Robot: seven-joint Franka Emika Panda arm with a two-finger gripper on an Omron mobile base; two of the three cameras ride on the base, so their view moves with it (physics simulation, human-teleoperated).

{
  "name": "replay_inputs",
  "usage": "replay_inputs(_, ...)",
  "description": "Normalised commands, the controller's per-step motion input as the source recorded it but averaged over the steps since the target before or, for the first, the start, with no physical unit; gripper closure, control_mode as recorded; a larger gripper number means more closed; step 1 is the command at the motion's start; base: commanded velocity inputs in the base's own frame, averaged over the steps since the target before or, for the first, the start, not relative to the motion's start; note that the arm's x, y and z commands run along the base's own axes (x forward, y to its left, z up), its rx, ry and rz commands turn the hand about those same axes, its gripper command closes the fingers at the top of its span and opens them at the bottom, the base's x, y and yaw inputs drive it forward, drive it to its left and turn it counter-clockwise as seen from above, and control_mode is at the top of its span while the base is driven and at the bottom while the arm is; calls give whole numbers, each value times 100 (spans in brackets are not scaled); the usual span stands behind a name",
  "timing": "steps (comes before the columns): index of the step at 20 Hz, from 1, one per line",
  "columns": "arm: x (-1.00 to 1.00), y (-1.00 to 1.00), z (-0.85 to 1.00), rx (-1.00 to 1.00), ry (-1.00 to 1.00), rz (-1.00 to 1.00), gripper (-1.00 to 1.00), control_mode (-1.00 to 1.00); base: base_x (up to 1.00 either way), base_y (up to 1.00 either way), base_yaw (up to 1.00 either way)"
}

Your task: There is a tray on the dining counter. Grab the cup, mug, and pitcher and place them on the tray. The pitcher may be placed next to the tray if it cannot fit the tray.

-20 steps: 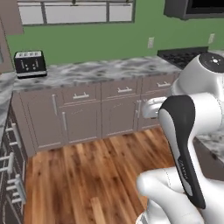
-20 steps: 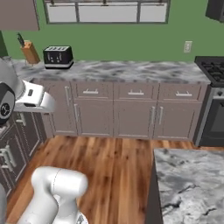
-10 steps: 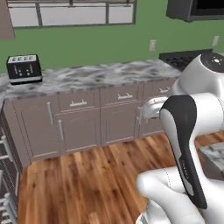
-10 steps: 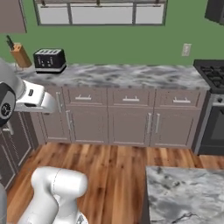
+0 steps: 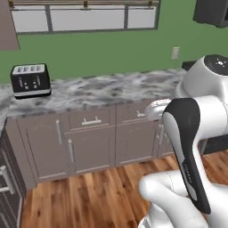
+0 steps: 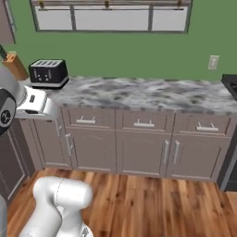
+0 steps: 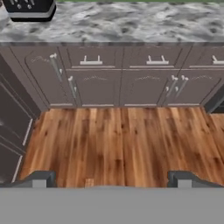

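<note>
Nearest in, the end effector (image 7: 112, 179): its two dark fingertips (image 7: 39, 178) stand as wide apart as they go at the bottom of the hand view, with nothing between them. Empty-handed, then.

Just beyond, bare plank wood floor (image 7: 118, 140). Past that, a run of grey-brown cabinets (image 6: 143, 148) with bar handles, and on top a marbled countertop (image 6: 139, 95). This one carries a black toaster (image 6: 47, 72) at its left end, with a wooden knife block (image 6: 14, 65) beside it. A wall socket (image 6: 213, 61) sits on the green wall, below and to the right of a window.

Where are the task's things? The tray, cup, mug and pitcher, and the dining counter they belong on, are somewhere outside these views, so I can't describe how they look from here.

As a judgement only: a handleless tumbler wants a pinch across its body, a mug across its wall opposite the handle. A tall slim pitcher would tip easily, so grip it low to mid-height and set it down gently.
</note>
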Motion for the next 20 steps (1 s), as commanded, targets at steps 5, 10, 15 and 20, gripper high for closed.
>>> replay_inputs(5,0,0,0,0,0,0,-100,100,95,4,13)
replay_inputs(10,0,0,0,0,0,0,-100,100,44,0,63)
replay_inputs(15,0,0,0,0,0,0,-100,100,11,0,87)
replay_inputs(20,0,0,0,0,0,0,-100,100,21,0,86)
